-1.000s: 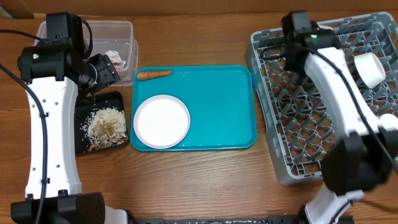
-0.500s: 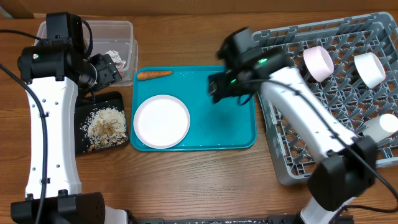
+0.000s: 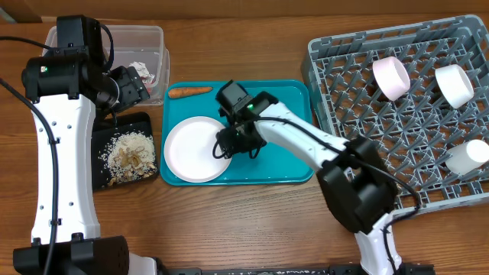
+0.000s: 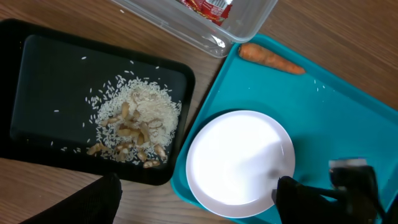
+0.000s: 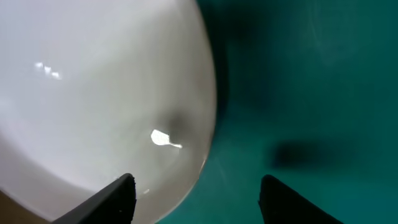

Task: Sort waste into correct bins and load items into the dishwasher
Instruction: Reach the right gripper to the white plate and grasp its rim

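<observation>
Fingers of the right gripper (image 5: 198, 199) stand spread, straddling the plate (image 3: 191, 149)'s right rim on the teal tray (image 3: 279, 153), centre-left overhead; contact is unclear. The left gripper (image 4: 196, 202) is spread and empty, its fingertips cut off at the frame bottom.

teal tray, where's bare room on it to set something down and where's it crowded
Free: the tray's right half, from the carrot across to the rim by the rack, though the right arm crosses over it. Crowded: the left half, where the plate fills most of it, the right gripper open at its right edge.
</observation>
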You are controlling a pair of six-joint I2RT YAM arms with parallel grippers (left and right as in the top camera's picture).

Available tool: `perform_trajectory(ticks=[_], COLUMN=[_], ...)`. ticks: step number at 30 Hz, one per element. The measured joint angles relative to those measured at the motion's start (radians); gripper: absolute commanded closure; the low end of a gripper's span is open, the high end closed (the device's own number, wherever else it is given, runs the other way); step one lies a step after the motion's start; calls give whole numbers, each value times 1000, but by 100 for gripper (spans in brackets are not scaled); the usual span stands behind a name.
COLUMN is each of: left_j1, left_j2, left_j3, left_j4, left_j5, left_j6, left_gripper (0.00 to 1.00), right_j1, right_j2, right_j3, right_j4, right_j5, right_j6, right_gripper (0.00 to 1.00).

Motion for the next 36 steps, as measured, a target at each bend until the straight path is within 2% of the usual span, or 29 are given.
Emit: perform_trajectory(ticks=[3, 6, 10, 13, 22, 36], left_j1=[0, 0, 0, 0, 0, 0], left_j2=[0, 0, 0, 0, 0, 0], left_j3=[0, 0, 0, 0, 0, 0], left_j4=[0, 0, 0, -1, -3, -3], left_j5=[0, 0, 0, 0, 0, 0], left_j6=[0, 0, 0, 0, 0, 0], left_gripper=[18, 18, 18, 18, 18, 17], right_j1=[0, 0, 0, 0, -7, -25], right_j2=[28, 31, 31, 31, 30, 14], right_j3=[-1, -5, -5, -5, 2, 6], right_j4=[8, 19, 27, 23, -10, -67], right_j5=[8, 15, 19, 27, 131, 303], right_j6=[16, 31, 40, 48, 144, 152], right_gripper=[63, 70, 87, 93, 96, 96])
